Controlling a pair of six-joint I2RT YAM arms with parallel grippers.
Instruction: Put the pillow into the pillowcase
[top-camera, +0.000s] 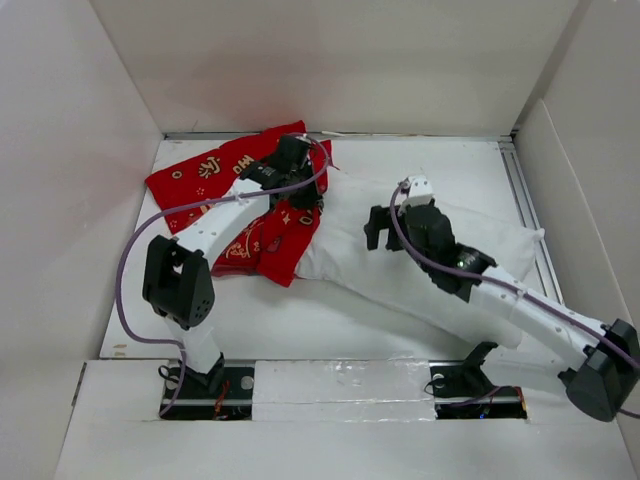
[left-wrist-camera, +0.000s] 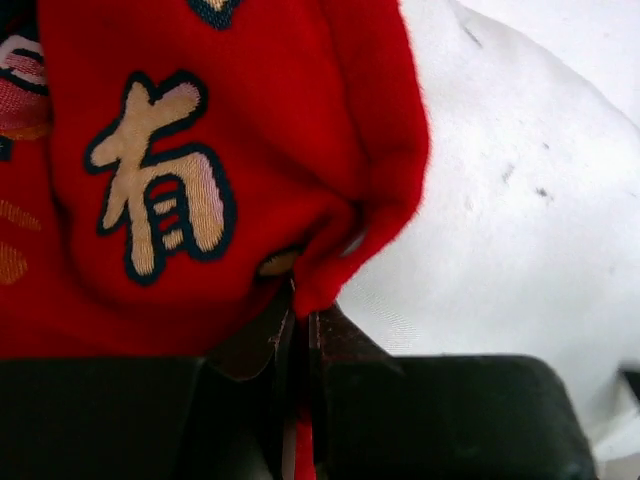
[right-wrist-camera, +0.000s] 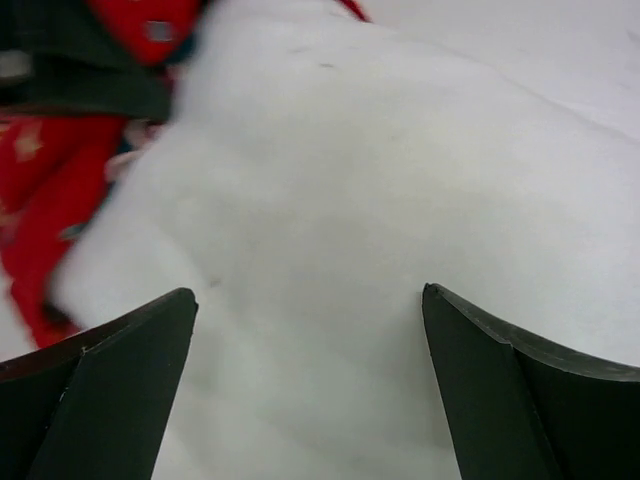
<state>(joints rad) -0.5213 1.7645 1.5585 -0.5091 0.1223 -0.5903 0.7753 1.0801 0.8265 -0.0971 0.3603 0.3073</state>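
**Spotter A:** From the top camera, your plump white fabric pillow (top-camera: 420, 270) lies across the middle and right of the white table (top-camera: 250, 315). Its left end meets the bright red printed fabric pillowcase (top-camera: 215, 170), which is spread toward the far left corner.

**Spotter B:** Your left gripper (top-camera: 303, 200) sits where red meets white, at the case's right edge. Your right gripper (top-camera: 380, 228) is over the pillow's left part, near the case. You cannot read the left pair of jaws from up there.

**Spotter A:** In the left wrist view, your left gripper (left-wrist-camera: 300, 325) is clenched on a pinch of the pillowcase (left-wrist-camera: 200, 150) edge, and red cloth runs down between the closed jaws. A gold character with a dark outline faces you on the cloth.

**Spotter B:** The pillow (left-wrist-camera: 520, 200) fills the right side, just beside that pinched edge. You cannot tell whether any of it is inside the case or only lying against it.

**Spotter A:** In the right wrist view, your right gripper (right-wrist-camera: 310, 300) is released. Its black fingers (right-wrist-camera: 120, 380) stand wide apart, and the pillow (right-wrist-camera: 380, 170) spreads between and beyond them with nothing gripped.

**Spotter B:** You cannot tell whether the tips touch the fabric. The pillowcase (right-wrist-camera: 40, 190) shows blurred at the left edge, with the pillow's end against it.
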